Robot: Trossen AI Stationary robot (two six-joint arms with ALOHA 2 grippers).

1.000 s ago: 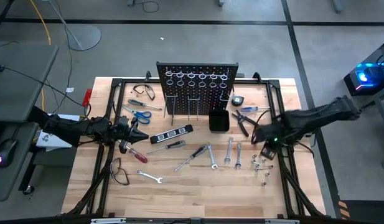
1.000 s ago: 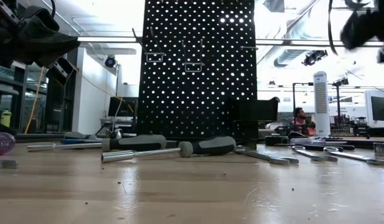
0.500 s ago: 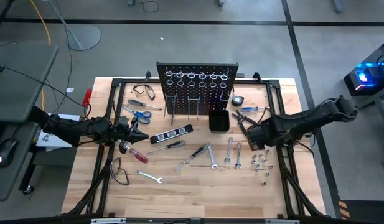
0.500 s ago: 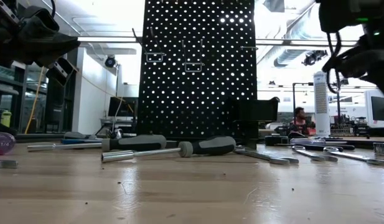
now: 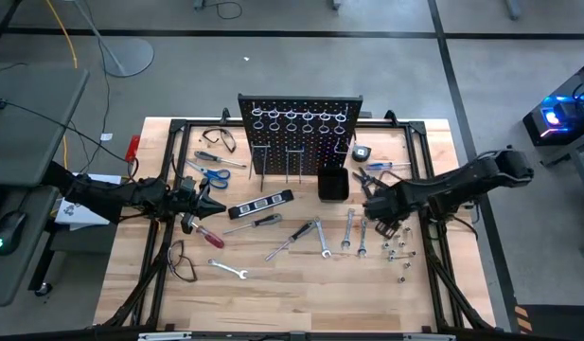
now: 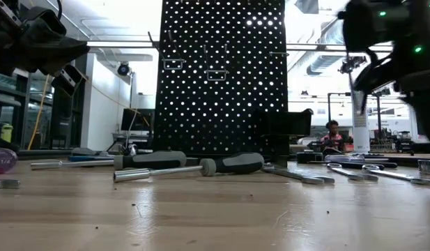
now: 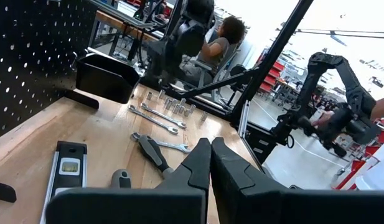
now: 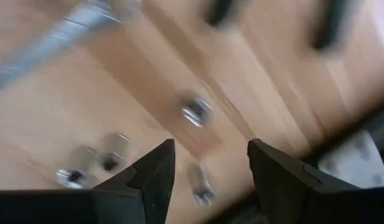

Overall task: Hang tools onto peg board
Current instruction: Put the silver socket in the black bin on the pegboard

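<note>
The table (image 5: 301,294) is carrying the upright peg board (image 5: 300,128) at its far edge, with tools scattered in front of it. The right arm is reaching in low from the right side, its end effector (image 5: 375,206) hovering with fingers spread apart and empty over the small sockets, near the pliers (image 5: 367,185) and wrenches. The left arm is waiting at the left edge, its end effector (image 5: 212,206) clenched and empty, beside the red screwdriver (image 5: 204,234) and blue scissors (image 5: 211,174).
</note>
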